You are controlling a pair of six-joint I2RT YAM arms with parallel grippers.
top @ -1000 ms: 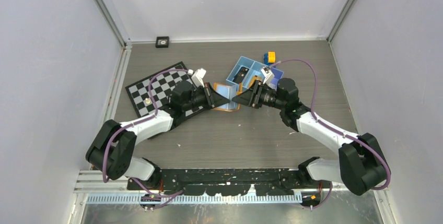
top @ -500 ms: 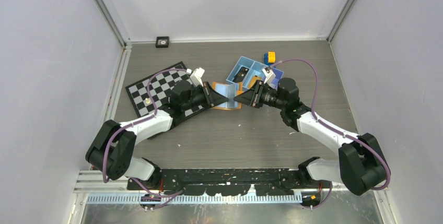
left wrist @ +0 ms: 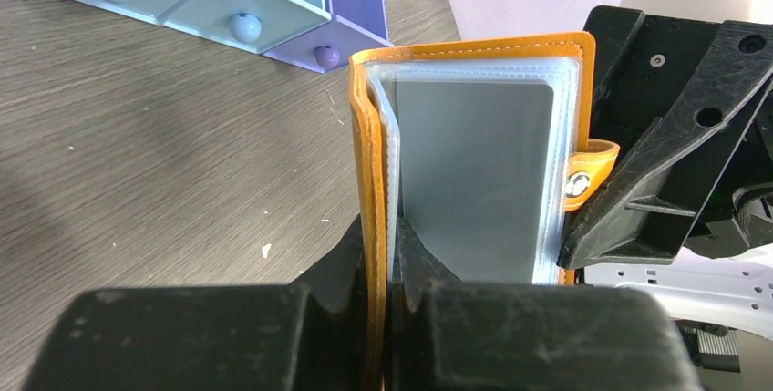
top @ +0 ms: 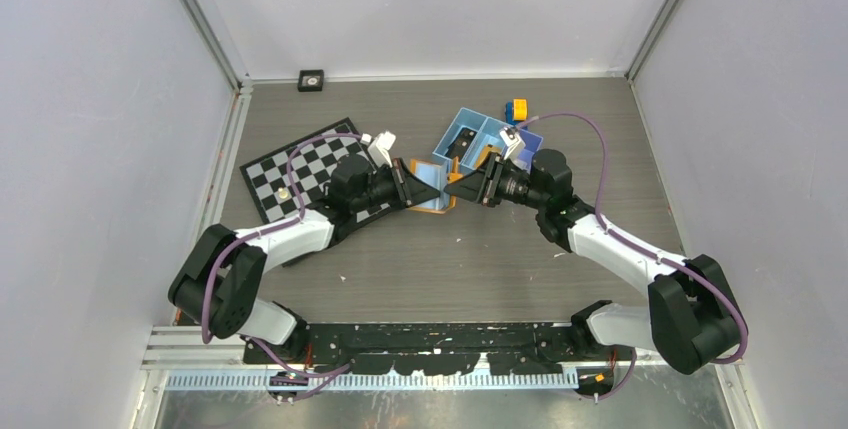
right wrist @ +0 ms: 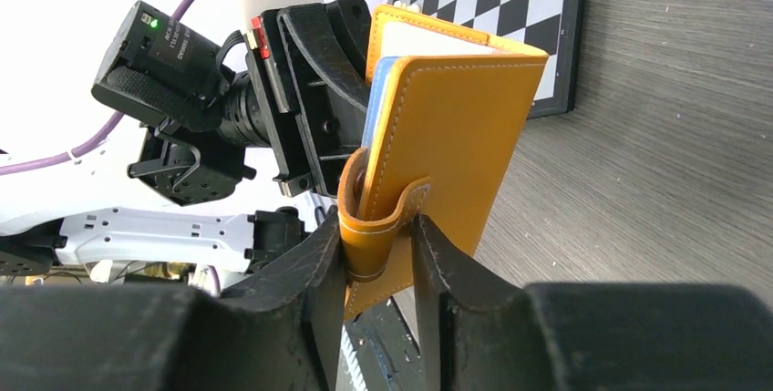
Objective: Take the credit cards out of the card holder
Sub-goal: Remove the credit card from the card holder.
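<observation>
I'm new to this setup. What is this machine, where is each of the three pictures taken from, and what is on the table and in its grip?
This is a robot with a left arm and a right arm bolted at the table's near edge. Each ends in a two-finger gripper. The wide picture looks down from above and behind the arms. The other two come from cameras on the wrists.

On the table lie a checkerboard mat, a blue three-compartment tray and a small yellow-and-blue block.

Between them the arms hold an orange card holder, which is open. The left gripper pinches one cover. The right gripper appears to pinch the other cover at its closing tab. A grey card shows in a clear sleeve inside.
</observation>
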